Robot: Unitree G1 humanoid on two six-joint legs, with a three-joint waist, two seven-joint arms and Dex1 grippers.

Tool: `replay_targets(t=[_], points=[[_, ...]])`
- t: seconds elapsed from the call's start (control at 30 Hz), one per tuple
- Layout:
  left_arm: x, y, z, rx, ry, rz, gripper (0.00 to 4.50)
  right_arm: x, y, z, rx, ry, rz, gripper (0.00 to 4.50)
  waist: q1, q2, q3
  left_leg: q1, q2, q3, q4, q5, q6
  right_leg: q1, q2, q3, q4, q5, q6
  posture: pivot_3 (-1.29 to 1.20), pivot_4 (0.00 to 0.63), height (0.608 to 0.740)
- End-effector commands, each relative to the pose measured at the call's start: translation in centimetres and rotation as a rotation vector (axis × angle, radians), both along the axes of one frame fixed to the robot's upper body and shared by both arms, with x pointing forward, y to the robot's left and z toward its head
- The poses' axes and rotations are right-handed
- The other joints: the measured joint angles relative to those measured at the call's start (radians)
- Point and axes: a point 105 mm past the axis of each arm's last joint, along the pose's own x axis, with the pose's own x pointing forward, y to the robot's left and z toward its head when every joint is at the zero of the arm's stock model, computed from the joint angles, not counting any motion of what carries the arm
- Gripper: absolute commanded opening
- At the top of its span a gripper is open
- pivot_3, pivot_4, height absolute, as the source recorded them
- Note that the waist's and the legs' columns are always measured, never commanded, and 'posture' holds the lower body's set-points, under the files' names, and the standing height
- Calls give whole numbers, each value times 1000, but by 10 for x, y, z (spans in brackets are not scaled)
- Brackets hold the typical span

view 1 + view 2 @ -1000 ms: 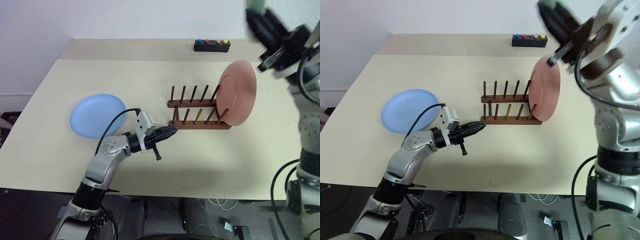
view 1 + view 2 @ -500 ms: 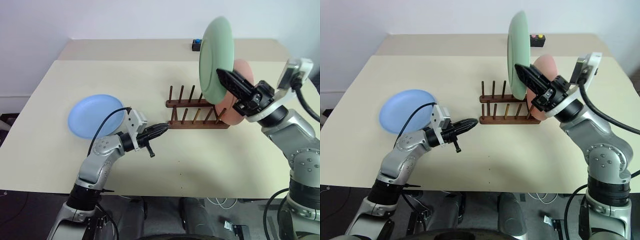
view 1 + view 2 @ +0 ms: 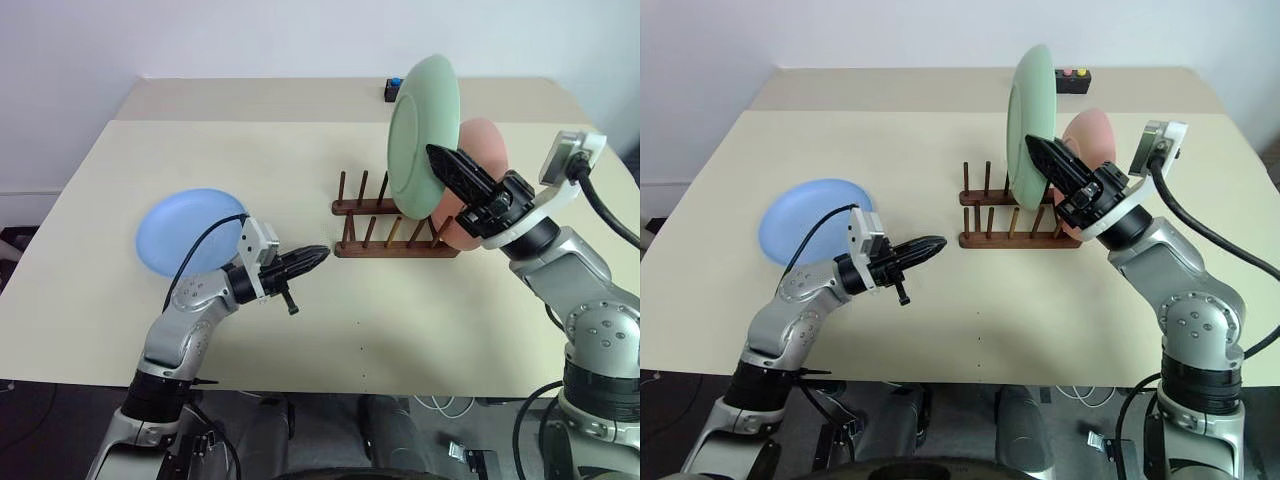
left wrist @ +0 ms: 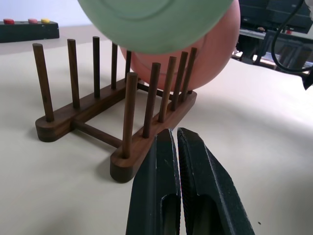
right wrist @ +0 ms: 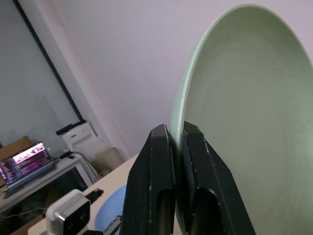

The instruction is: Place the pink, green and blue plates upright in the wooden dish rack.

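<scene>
The green plate (image 3: 425, 135) stands on edge in the air over the right half of the wooden dish rack (image 3: 385, 247), its rim pinched by my shut right gripper (image 3: 432, 152). In the right wrist view that rim (image 5: 178, 112) runs between the black fingers. The pink plate (image 3: 488, 150) stands upright in the rack's right end, just behind the green one. Far to the left, the blue plate (image 3: 185, 230) lies flat on the table. My left gripper (image 3: 322, 254) is shut and empty, level with the table, a short way left of the rack's front rail (image 4: 129, 147).
A black box with coloured buttons (image 3: 1073, 78) sits at the far edge of the beige table (image 3: 400, 320), partly behind the green plate. The rack's left slots hold nothing. Bare tabletop lies in front of the rack.
My right arm has come down from the upper right and rolled, bringing the green plate upright over the rack beside the pink plate. The left gripper has drawn slightly left, away from the rack.
</scene>
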Motion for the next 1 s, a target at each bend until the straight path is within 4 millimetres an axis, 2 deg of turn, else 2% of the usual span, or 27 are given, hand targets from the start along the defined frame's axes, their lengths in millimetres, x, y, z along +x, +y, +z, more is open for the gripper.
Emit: replay_targets(t=[0.03,0.6,0.7,0.83,1.0], points=[[-4,2,11,-16,-44,-6,112,-5,-2,13,20,-53,11,48,0,0,0,0,0,0,0,0,0,0,0,0,0,0,0,0,150,734],[-5,3,12,-13,-50,-7,112,7,-11,-3,74,26,-2,48,-1,0,0,0,0,0,0,0,0,0,0,0,0,0,0,0,150,734],[-5,2,12,-13,-50,-8,112,7,-11,-4,69,23,-8,1088,-1,0,0,0,0,0,0,0,0,0,0,0,0,0,0,0,150,734],[-6,2,12,-11,-49,-10,112,9,-15,-3,54,13,-49,3022,-1,0,0,0,0,0,0,0,0,0,0,0,0,0,0,0,150,734],[-6,1,12,-14,-47,-12,112,10,-18,0,36,-5,-74,3022,-1,0,0,0,0,0,0,0,0,0,0,0,0,0,0,0,150,734]])
